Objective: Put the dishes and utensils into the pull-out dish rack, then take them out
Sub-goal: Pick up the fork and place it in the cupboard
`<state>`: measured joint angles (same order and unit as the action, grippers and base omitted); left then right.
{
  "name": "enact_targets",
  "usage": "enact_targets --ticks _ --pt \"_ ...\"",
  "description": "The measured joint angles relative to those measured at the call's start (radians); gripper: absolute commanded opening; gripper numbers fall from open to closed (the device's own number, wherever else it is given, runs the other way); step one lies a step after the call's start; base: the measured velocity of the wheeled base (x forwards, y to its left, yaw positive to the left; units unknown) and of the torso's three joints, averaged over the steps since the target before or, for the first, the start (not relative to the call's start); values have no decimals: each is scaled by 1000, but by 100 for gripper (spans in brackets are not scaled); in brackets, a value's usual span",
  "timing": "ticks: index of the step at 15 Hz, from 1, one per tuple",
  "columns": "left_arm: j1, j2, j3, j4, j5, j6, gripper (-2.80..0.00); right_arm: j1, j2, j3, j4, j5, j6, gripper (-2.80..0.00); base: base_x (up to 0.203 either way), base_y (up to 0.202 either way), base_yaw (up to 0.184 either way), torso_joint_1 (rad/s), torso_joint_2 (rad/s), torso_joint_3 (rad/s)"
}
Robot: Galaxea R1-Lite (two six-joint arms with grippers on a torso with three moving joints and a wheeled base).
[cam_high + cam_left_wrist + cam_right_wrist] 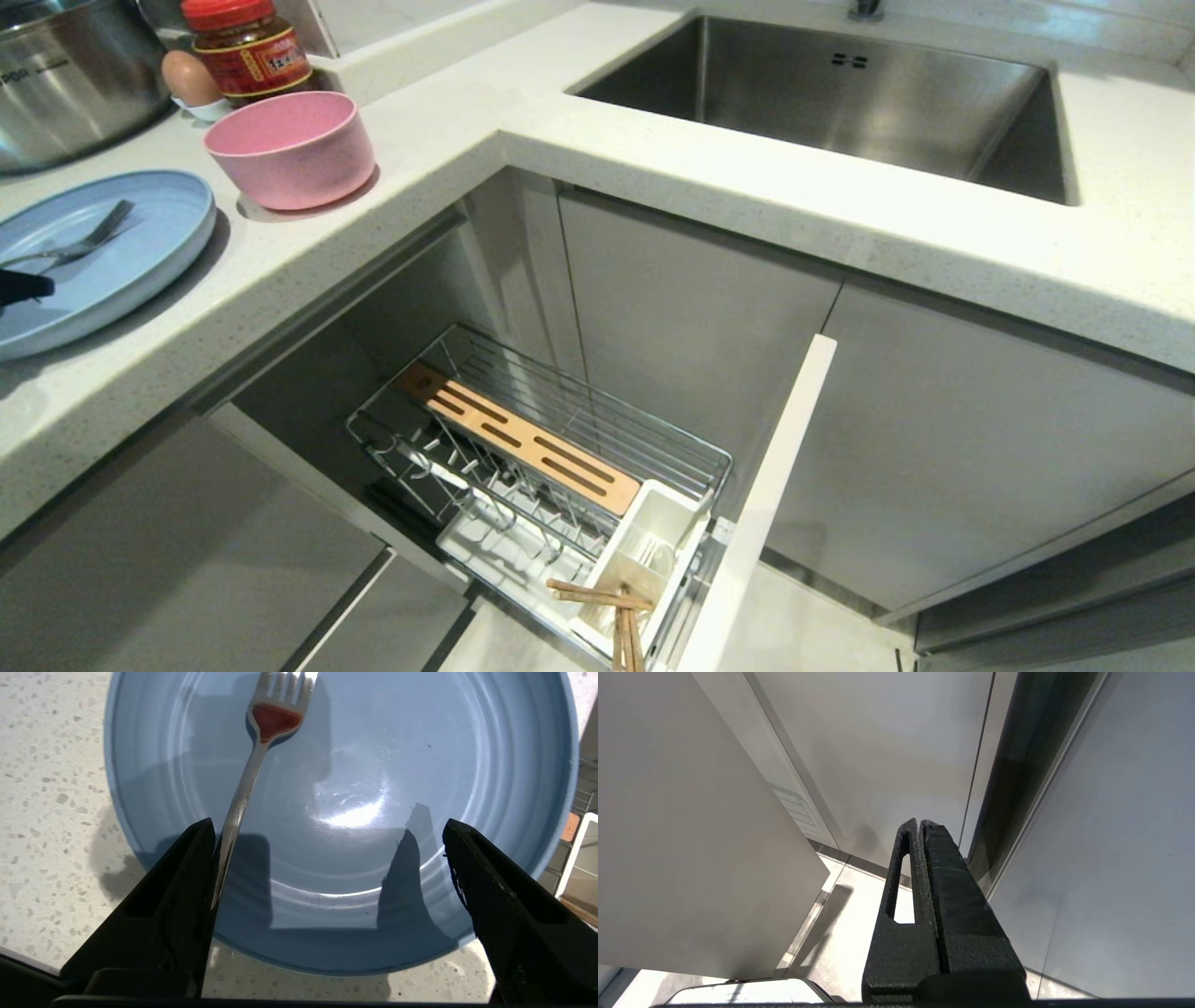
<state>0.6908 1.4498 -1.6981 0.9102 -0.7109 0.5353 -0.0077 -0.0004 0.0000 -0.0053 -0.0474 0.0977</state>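
Left tool (pixel 327 828) spread wide over plate (pixel 420 765); fork (pixel 243 793) beside 1 finger.

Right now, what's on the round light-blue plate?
Round light-blue plate: only the slim silver fork, tines up-plate, handle beside one finger of the open left gripper. Counter beneath the plate shows around its rim.

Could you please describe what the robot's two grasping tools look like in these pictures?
Both are matte black. The left tool has two broad wedge-shaped fingers tapering to blunt tips, each with a recessed hollow in its side. The right tool has rough, grainy-textured fingers, one pierced by a long narrow slot. No cables or markings are visible.
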Motion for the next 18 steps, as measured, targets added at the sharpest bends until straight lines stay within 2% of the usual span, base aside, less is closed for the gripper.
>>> enact_targets --ticks 4,11,13,18 --pt "-2 -11 10 -5 9 -1 0 0 0 0 0 0 0 -280 0 0 0 0 0 0" --pt "-3 -9 14 -25 81 -2 0 0 0 0 0 0 0 -280 0 0 0 0 0 0" --pt "-8 -7 21 -61 84 -3 0 0 0 0 0 0 0 -280 0 0 0 0 0 0" --pt "-13 -6 31 -67 89 -1 0 0 0 0 0 0 0 -280 0 0 0 0 0 0"
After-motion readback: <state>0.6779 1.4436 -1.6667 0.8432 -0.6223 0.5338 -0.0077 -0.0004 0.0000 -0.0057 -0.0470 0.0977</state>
